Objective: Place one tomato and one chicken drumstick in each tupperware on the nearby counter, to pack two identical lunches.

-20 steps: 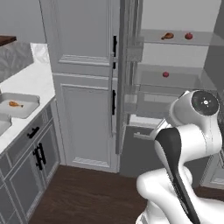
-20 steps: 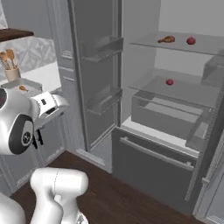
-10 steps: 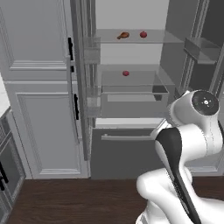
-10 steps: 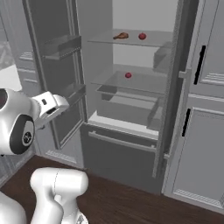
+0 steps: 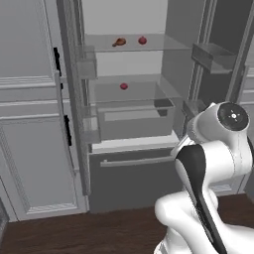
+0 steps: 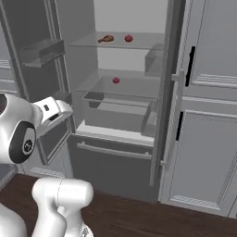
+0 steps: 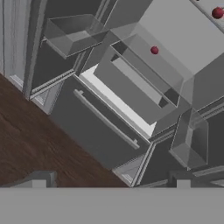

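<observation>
Gripper [image 7: 109,183] with jaws spread wide and empty, raised before the open refrigerator [image 5: 134,163] so the hand camera surveys its interior. Nearest, the closed freezer drawer [image 6: 113,164] at the refrigerator's foot; above it, a tomato [image 6: 115,80] on the middle shelf; farthest, a chicken drumstick [image 6: 106,39] beside a second tomato [image 6: 128,38] on the top shelf, awaiting retrieval for packing.

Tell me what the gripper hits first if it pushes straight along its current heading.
Probably the fridge's lower drawer front, by its long handle; depth is unclear. The open gripper points there, well below both tomatoes.
</observation>
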Robot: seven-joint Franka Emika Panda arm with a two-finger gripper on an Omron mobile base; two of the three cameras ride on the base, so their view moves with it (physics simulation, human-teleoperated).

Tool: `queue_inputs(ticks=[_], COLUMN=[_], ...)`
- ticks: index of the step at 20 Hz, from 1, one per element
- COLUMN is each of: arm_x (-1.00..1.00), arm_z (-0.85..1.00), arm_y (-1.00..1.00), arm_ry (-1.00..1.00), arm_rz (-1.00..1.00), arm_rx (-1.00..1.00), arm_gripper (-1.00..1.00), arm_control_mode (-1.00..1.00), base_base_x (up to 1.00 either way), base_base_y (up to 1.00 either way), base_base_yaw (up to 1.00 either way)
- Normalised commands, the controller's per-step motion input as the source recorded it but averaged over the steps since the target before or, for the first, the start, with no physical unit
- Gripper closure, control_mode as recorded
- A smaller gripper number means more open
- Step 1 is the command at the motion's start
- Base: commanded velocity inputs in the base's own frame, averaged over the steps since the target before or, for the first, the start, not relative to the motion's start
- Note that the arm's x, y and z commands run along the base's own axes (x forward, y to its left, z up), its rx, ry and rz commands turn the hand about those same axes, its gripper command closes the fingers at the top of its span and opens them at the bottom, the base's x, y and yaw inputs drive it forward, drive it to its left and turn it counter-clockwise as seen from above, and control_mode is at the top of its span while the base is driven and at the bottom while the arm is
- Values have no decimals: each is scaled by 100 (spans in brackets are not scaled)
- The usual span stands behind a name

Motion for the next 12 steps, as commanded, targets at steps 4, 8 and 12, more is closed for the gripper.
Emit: queue_inputs(ticks=[4, 8, 12], arm_x=[0, 0, 0], arm_z=[0, 0, 0], arm_y=[0, 0, 0], arm_ry=[0, 0, 0], arm_rz=[0, 0, 0], arm_rx=[0, 0, 0], arm_gripper=[-100, -100, -100], arm_control_mode=[100, 100, 100], base_base_x=[94, 100, 100], base_base_y=[15, 24, 47], base_base_yaw=[-24, -21, -22])
